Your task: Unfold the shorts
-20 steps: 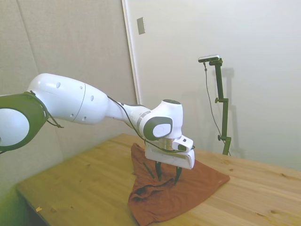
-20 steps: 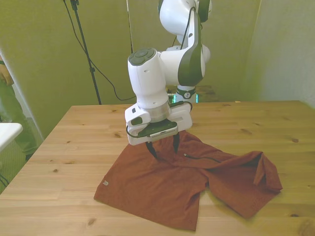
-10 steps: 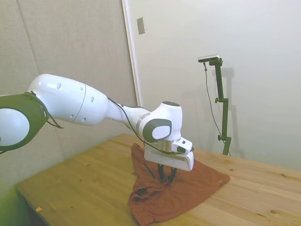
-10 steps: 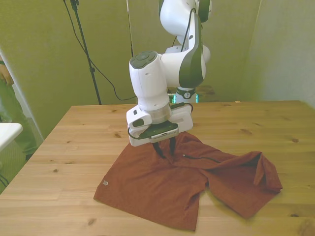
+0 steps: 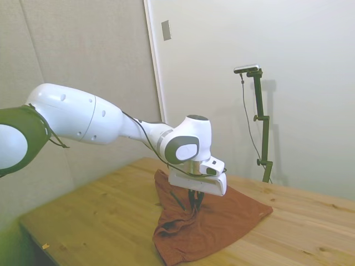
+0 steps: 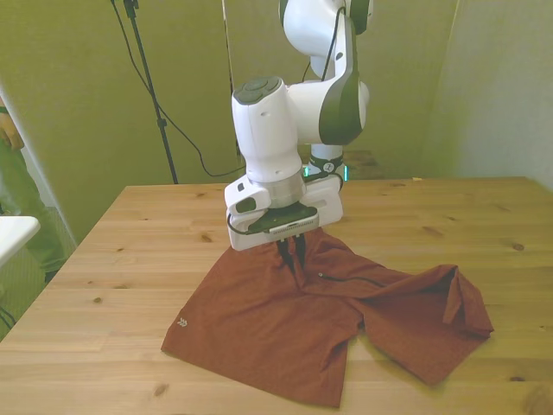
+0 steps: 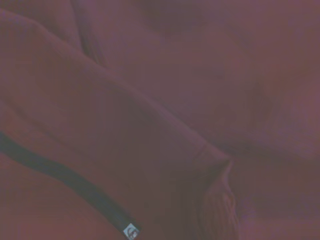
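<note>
The rust-brown shorts (image 6: 285, 324) lie spread on the wooden table (image 6: 130, 242), one leg flat toward the front view's left, the other crumpled and folded over at the front view's right (image 6: 449, 311). A thin dark zipper line (image 6: 354, 278) runs across the upper part. My gripper (image 6: 292, 258) stands over the waist area with its fingers shut, pinching a fold of the shorts (image 5: 194, 233). In the side view the gripper (image 5: 195, 202) holds the cloth slightly raised. The wrist view is filled with shorts fabric (image 7: 175, 100) and the dark zipper (image 7: 65, 180).
A person's sleeve (image 6: 10, 130) and a white object (image 6: 13, 233) show at the front view's far left edge. Bare tabletop (image 5: 100, 216) surrounds the shorts on all sides.
The fingers went from open to shut on the fabric near the waist. The wrist has since lifted slightly, tugging the cloth a little.
</note>
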`<state>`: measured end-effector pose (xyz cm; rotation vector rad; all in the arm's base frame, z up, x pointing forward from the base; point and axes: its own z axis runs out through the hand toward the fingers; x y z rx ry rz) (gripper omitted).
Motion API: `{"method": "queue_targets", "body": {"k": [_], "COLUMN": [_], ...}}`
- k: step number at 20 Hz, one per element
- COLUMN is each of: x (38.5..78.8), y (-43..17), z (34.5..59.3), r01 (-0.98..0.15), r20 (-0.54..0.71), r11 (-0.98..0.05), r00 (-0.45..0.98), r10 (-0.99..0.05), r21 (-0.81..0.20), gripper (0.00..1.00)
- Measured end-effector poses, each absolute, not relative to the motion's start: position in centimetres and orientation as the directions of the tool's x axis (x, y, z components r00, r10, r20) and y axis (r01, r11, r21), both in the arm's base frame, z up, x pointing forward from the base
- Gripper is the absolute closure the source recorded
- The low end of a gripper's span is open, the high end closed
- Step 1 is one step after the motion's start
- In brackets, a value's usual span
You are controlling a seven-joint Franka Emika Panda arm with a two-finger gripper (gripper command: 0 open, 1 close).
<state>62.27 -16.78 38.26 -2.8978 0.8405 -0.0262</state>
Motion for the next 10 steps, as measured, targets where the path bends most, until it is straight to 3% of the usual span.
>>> {"method": "queue_targets", "body": {"k": [5,10], "x": [58.7,52.1], "y": [-11.4,-3.2], "z": [42.4,45.3], "r01": [-0.459,-0.332], "r20": [0.064,0.145], "r11": [-0.875,-0.934], "r00": [0.879,0.925], "r10": [-0.472,-0.35], "r21": [-0.155,-0.136], "gripper": [1.0,1.0]}}
